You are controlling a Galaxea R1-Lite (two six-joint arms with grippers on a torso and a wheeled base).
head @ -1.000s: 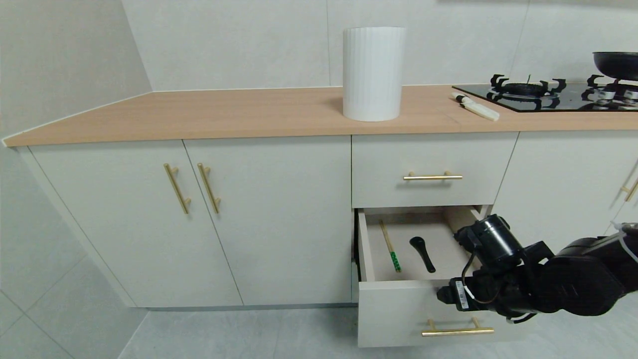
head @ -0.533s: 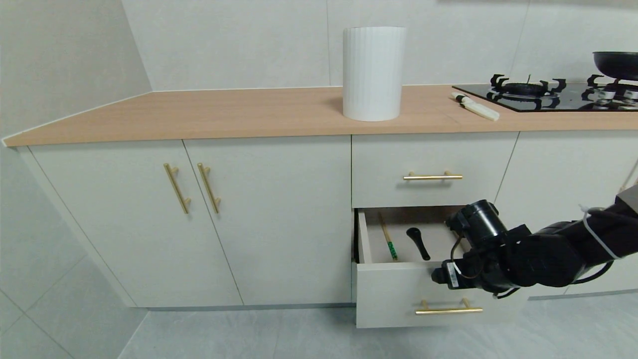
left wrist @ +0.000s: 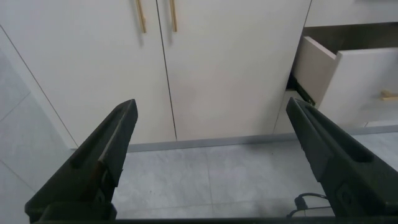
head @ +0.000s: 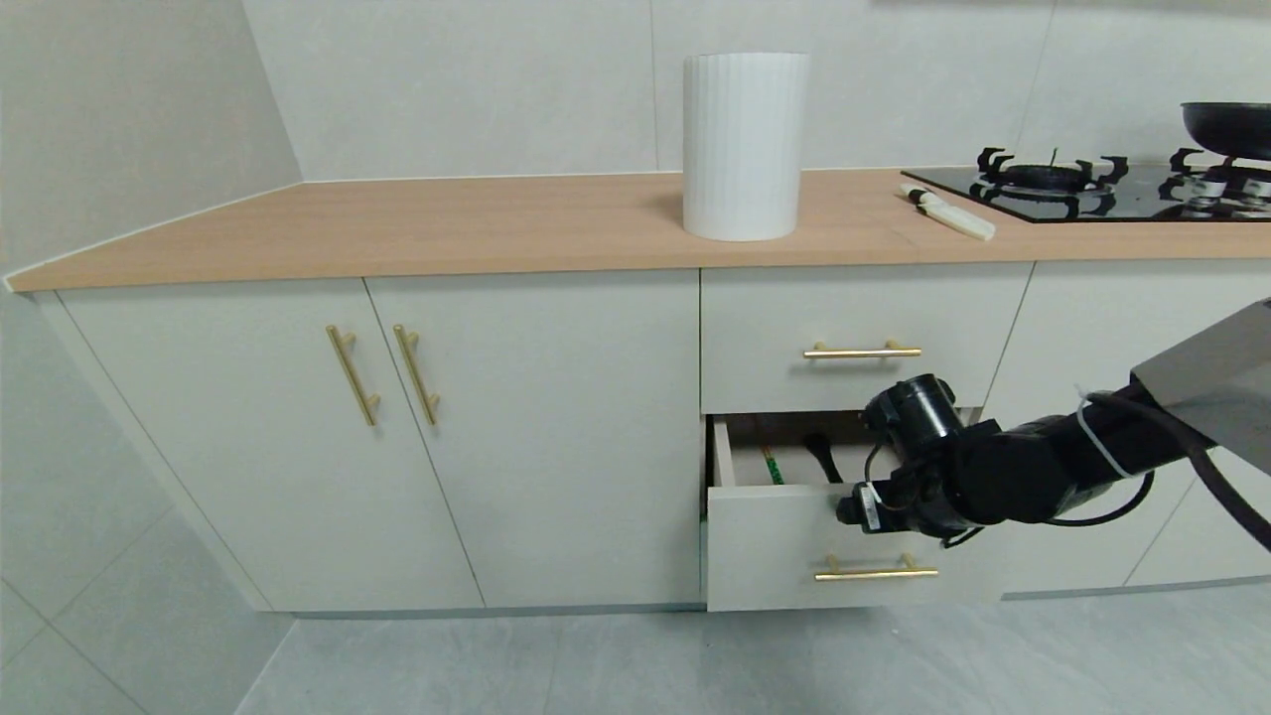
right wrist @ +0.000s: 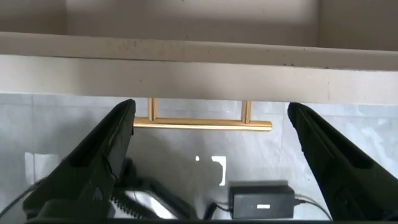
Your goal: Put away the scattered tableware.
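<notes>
White drawer front [head: 784, 541], lower right, sat partly open; your right gripper [right wrist: 210, 118] and left gripper [left wrist: 210, 112] both held fingers wide, empty.

head: high, far, faces drawer [head: 765, 546] | left wrist: low, beside it | right wrist: close over it | shared: drawer

Chopsticks [head: 768, 465] and black spoon [head: 823, 458] lie side by side in the partly open lower drawer [head: 765, 544]; white knife [head: 948, 213] flat on worktop [head: 447, 223].
</notes>
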